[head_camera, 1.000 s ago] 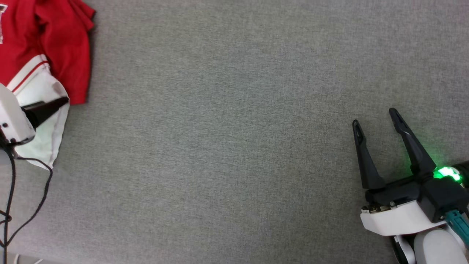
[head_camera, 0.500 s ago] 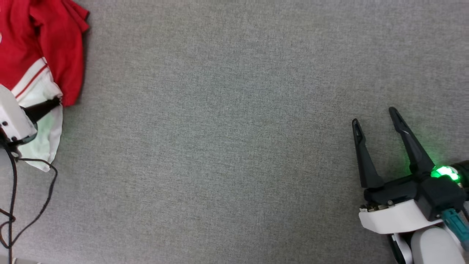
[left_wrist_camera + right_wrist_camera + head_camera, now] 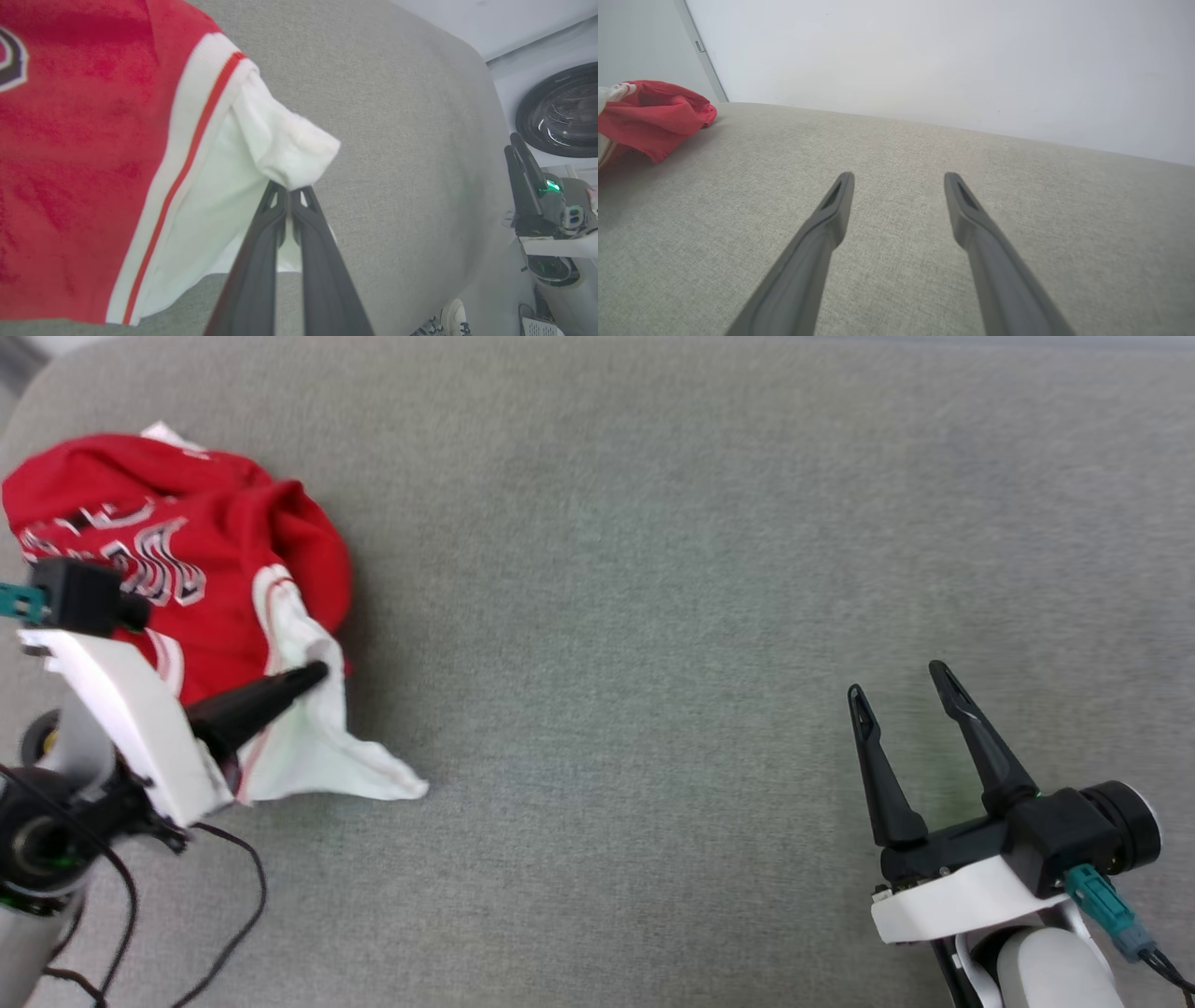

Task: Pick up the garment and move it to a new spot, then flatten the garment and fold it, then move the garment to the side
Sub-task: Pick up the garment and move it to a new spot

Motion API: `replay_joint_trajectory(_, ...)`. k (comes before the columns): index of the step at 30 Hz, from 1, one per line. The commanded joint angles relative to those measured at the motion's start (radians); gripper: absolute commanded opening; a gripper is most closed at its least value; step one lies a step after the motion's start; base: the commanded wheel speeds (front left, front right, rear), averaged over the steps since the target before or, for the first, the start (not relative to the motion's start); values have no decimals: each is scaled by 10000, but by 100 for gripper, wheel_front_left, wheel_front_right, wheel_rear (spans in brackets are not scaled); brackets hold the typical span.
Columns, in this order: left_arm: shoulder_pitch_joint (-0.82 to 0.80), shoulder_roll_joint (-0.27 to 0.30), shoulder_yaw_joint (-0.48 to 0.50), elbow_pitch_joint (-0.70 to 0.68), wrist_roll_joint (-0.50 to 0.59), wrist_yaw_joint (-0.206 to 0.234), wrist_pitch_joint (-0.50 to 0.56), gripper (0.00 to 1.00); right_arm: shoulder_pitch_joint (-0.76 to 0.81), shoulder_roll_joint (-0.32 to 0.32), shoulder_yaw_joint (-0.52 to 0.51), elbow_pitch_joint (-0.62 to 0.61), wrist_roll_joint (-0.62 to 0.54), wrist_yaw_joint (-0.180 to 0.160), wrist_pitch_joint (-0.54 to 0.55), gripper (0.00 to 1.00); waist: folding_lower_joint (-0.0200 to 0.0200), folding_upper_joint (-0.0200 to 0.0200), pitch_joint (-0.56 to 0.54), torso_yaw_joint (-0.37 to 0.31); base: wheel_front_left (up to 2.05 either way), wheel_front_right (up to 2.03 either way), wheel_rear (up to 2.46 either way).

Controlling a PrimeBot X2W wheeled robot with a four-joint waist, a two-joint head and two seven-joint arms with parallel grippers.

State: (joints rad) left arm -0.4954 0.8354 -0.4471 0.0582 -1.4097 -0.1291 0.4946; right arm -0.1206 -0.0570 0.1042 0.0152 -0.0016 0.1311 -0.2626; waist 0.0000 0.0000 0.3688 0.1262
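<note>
Gripping cloth over the grey padded surface [image 3: 607, 616]: the garment [image 3: 215, 569] is bunching near the far-left corner, light and limp, I'm judging. My left gripper [image 3: 316, 672] is clamping its white sleeve [image 3: 308, 747]; the striped trim [image 3: 187, 140] looks firmer. My right gripper [image 3: 895, 679] is hovering near the front-right corner, jaws spread.

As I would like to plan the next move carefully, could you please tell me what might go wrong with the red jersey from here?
1. The left pincer is shut on just a small fold of white sleeve; the garment may slip free when pulled.
2. The right pincer stands open far across the grey surface, so one-sided pulling could bunch the cloth further.
3. The loose black cable by the left arm might snag.
</note>
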Motion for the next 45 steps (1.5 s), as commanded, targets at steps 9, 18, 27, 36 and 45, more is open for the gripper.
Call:
replay_joint_trajectory(9, -717, -1687, -976, -630, 1556, 55, -1303, 0, -75, 78, -106, 31, 604, -7, -27, 100, 0, 0, -990, -1128, 0, 0, 0)
replay_joint_trajectory(18, -2441, -4105, -2266, 556, 2849, 311, -1553, 0, -314, 83, -155, -58, 905, -7, -28, 100, 0, 0, -791, -2180, 0, 0, 0)
replay_joint_trajectory(27, -3501, -6082, -3441, 2458, 4186, 310, -2378, 0, -455, 83, -226, -114, 1527, -7, -27, 100, 0, 0, -406, -3244, 0, 0, 0)
replay_joint_trajectory(36, -3858, -6903, -4065, 4189, 5243, 88, -4194, 100, -520, 82, -268, -89, 1484, -5, -27, 100, 0, 0, -474, -3208, 0, 0, 0)
replay_joint_trajectory(45, -3856, -5966, -3730, 4590, 5806, 43, -6575, 100, -157, 81, -437, 67, 1185, -5, -27, 100, 0, 0, -1440, -2179, 0, 0, 0)
